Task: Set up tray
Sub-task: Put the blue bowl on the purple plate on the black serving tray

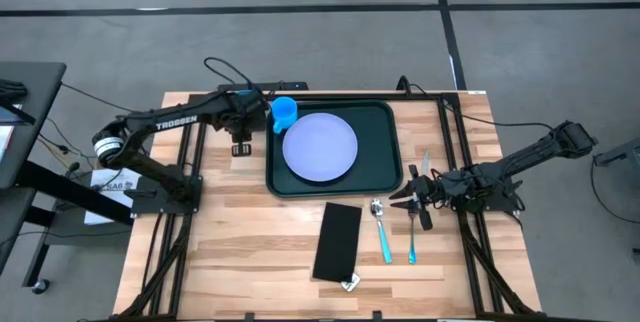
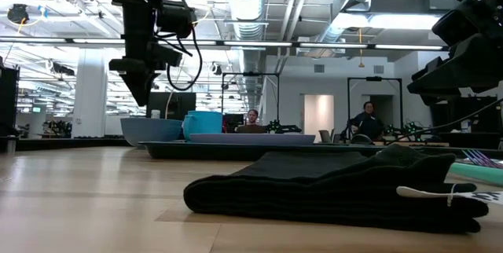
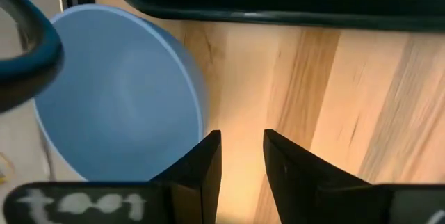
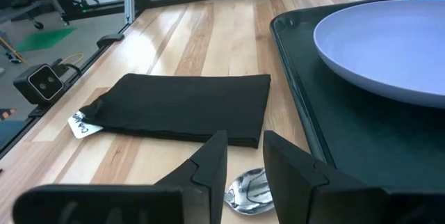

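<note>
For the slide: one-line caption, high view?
Lavender plate and blue cup on green tray; napkin and cutlery beside it.

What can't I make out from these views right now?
- High view: the left arm hides the blue bowl, so its gap to the tray is unclear.
- Right wrist view: the right gripper covers half the spoon.
- Every view: print on the napkin tag is too small.

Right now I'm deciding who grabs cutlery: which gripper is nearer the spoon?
Right. The right gripper hovers just beside the spoon, over the table's right part. The left gripper sits across the tray, by the blue bowl.
</note>
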